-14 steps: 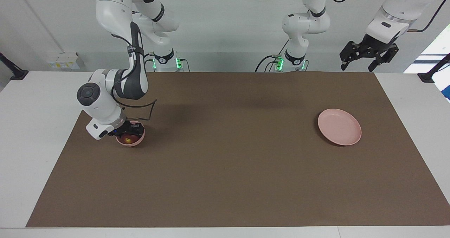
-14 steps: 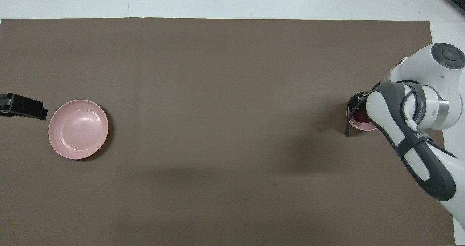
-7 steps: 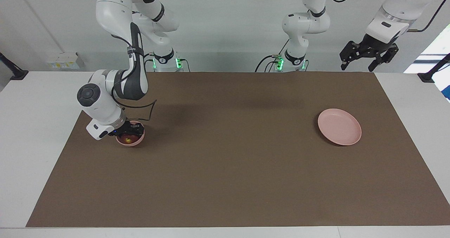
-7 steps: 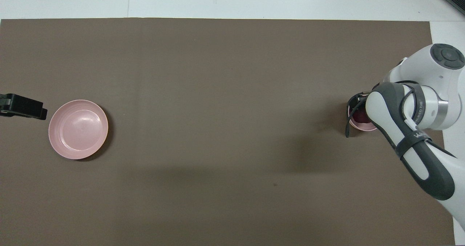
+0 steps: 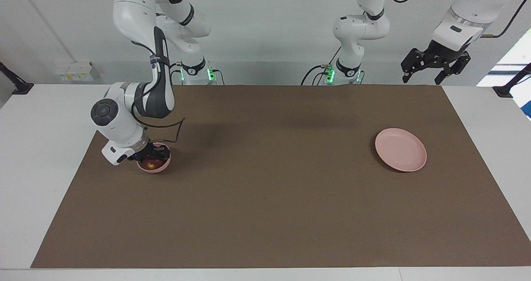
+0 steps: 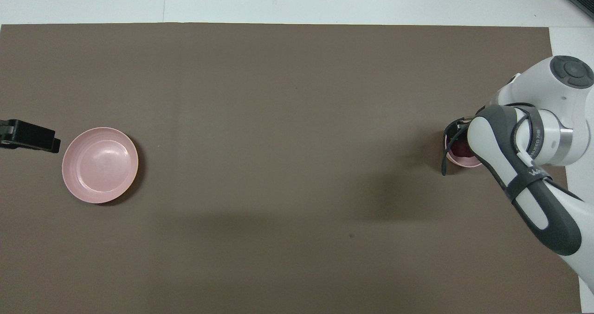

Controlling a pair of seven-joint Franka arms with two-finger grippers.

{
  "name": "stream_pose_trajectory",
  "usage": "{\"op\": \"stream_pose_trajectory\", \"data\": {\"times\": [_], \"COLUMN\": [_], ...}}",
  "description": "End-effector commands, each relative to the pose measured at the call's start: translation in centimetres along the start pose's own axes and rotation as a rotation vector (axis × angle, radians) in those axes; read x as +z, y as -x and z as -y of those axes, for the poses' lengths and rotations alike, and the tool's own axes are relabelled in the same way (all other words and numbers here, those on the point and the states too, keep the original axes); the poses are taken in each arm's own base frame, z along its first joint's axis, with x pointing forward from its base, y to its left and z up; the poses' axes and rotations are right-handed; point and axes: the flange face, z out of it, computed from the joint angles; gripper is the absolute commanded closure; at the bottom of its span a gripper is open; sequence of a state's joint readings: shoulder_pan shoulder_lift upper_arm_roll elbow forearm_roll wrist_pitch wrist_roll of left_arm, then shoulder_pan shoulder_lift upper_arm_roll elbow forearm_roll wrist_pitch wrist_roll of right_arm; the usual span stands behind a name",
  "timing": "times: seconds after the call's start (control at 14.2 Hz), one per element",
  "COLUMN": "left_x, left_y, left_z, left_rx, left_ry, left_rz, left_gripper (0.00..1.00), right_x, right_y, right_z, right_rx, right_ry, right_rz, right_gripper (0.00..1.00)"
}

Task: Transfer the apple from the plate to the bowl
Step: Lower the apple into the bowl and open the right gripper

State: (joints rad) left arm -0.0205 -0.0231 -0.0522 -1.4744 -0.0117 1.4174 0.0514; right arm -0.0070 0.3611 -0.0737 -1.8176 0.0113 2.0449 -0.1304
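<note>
My right gripper (image 5: 152, 158) is down in the bowl (image 5: 162, 166), at the right arm's end of the brown mat (image 5: 265, 214) that covers the desk (image 5: 41, 119); the apple (image 5: 150, 163) sits in the bowl, dark red with its yellowish patch showing, right at my right fingers; whether those fingers pinch it or have let go I cannot tell, since my own wrist and forearm hide most of them; from overhead only a sliver of apple (image 6: 459, 149) and bowl rim (image 6: 457, 162) shows past my forearm; the plate (image 5: 400, 149) lies bare toward the left arm's end of the mat, well apart from the bowl; my left gripper (image 5: 434, 65) waits raised over the desk edge near my left base, its fingers spread wide and holding nothing.
</note>
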Motion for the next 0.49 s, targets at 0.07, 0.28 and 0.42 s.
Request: {"op": "stream_pose_trajectory", "data": {"times": [0.07, 0.28, 0.42], "left_x": [-0.37, -0.37, -0.37], "left_y": [0.38, 0.38, 0.38], "left_z": [0.31, 0.31, 0.31], "left_rx": [0.002, 0.002, 0.002], "left_ry": [-0.005, -0.005, -0.005], "left_rz": [0.006, 0.006, 0.006], "left_gripper": [0.0, 0.0, 0.0], "right_x": [0.03, 0.03, 0.05], "right_y": [0.1, 0.1, 0.12], "right_z": [-0.37, -0.37, -0.37], "right_rx": [0.017, 0.017, 0.015], "right_ry": [0.014, 0.014, 0.013], "right_rz": [-0.012, -0.012, -0.011], "right_gripper": [0.09, 0.0, 0.0]}}
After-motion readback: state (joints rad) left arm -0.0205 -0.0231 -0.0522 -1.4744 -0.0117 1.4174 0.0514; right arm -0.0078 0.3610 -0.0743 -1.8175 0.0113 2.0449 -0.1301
